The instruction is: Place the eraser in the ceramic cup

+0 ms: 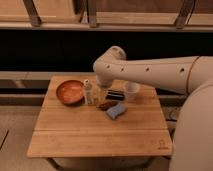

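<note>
Camera view: the gripper is raised high over the back of the wooden table, just left of the eraser.
I cannot tell whether the gripper is spread or closed. The eraser lies flat on the table, between the gripper and the ceramic cup and just beside the cup. A good pick would probably close across the bar's short width, lift above the rim, and release over the cup's mouth, keeping clear of the slim bottle. A small mark at the table's near right corner is unreadable.
</note>
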You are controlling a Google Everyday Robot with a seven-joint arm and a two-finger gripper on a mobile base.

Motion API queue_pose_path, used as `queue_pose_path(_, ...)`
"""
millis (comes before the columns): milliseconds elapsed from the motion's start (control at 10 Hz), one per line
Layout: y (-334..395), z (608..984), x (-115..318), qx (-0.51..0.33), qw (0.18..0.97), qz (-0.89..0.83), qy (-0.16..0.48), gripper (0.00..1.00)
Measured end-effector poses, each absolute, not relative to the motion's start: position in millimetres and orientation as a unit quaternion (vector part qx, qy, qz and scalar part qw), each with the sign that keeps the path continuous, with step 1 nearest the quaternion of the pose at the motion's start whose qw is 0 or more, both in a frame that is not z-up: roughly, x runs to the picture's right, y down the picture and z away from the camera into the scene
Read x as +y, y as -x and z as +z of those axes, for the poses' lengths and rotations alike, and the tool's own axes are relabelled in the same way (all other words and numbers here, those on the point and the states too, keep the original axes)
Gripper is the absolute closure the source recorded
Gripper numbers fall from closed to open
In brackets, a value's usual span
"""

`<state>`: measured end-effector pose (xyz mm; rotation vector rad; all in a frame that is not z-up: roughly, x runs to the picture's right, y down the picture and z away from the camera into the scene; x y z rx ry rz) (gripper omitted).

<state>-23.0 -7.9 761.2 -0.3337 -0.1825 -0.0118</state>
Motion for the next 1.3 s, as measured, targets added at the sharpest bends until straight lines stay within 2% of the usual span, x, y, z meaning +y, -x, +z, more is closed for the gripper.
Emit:
queue_pose_path(500, -20, 806, -2, -0.066, 0.98, -0.004, 0.187, 0.2)
queue_pose_path(900, 5, 845, 7, -0.123, 0.969, -0.01, 0.216, 0.2)
queue_pose_path(1300, -18, 886, -4, -0.136, 0.964, 0.025, 0.226, 0.2)
